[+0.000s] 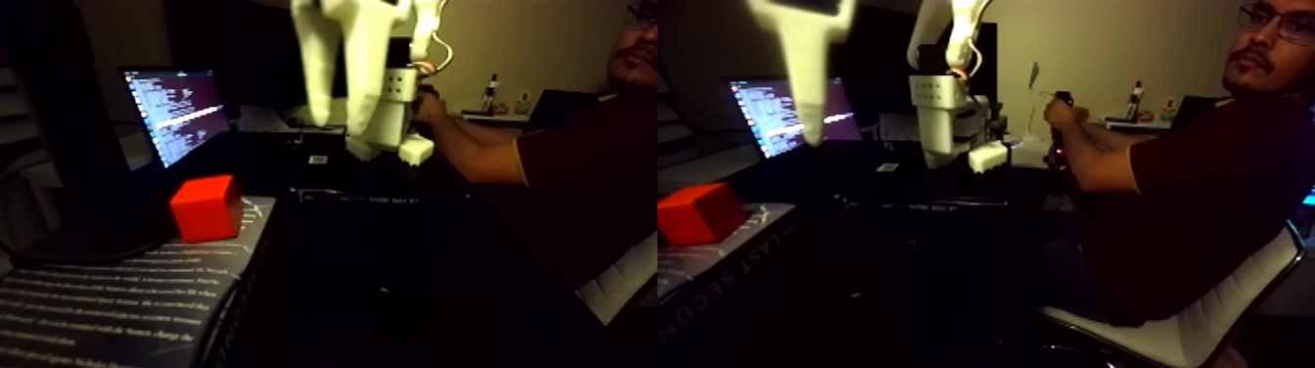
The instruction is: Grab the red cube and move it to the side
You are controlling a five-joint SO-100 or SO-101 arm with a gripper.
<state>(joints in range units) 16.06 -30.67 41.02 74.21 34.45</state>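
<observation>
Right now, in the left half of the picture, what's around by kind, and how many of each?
Red cube: 1
Book under the cube: 1
Laptop screen: 1
Person: 1
White robot arm, fingers raised above the cube: 1
Total: 5

I see the gripper as smooth, matt white plastic; below it to the left, the red cube looks matt on a printed paper-like book cover.

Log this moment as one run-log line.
end effector: raised, empty | red cube: on book, untouched | grasp: not begun
</observation>
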